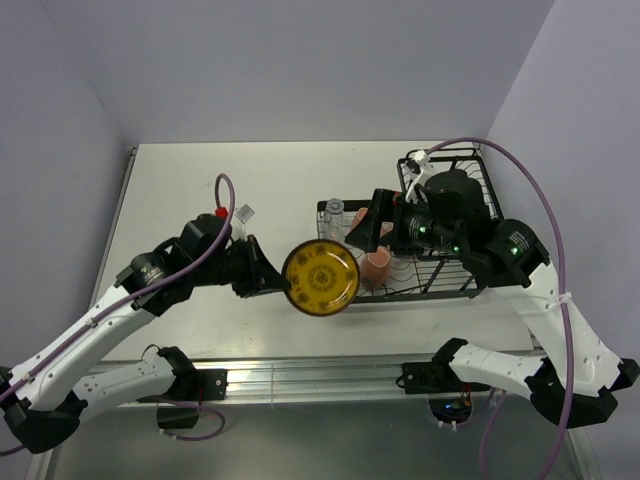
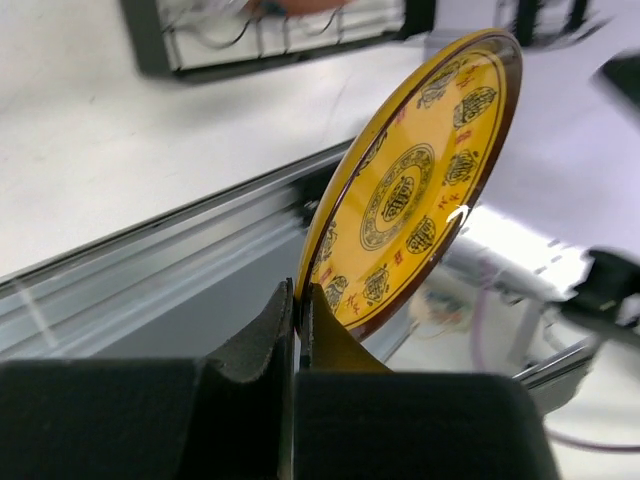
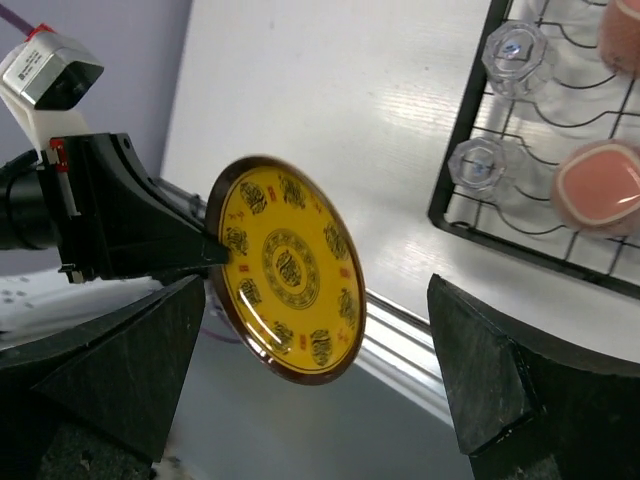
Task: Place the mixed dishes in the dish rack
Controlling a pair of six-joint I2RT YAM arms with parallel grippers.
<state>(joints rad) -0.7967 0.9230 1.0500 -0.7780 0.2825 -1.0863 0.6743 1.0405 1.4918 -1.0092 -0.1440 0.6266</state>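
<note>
As I judge it, step: plate (image 1: 320,277) handover, just left of rack (image 1: 430,293).
Left gripper (image 1: 283,280): pinches plate's rim, aloft.
Right gripper (image 3: 315,330): wide, facing plate.
Next: I seat right fingers on rim.

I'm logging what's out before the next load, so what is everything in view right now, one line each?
yellow plate: one, yellow with a dark pattern, held in the air left of the rack
dish rack: one, black wire, on the table's right side
clear glasses: two, clear, at the left end of the rack's tray
pink mugs: two, salmon pink, in the tray beside the glasses
table: one, white, under everything
left gripper: one, black, shut on the plate's rim
right gripper: one, black, open, a finger on either side of the plate in its own view, not touching it
</note>
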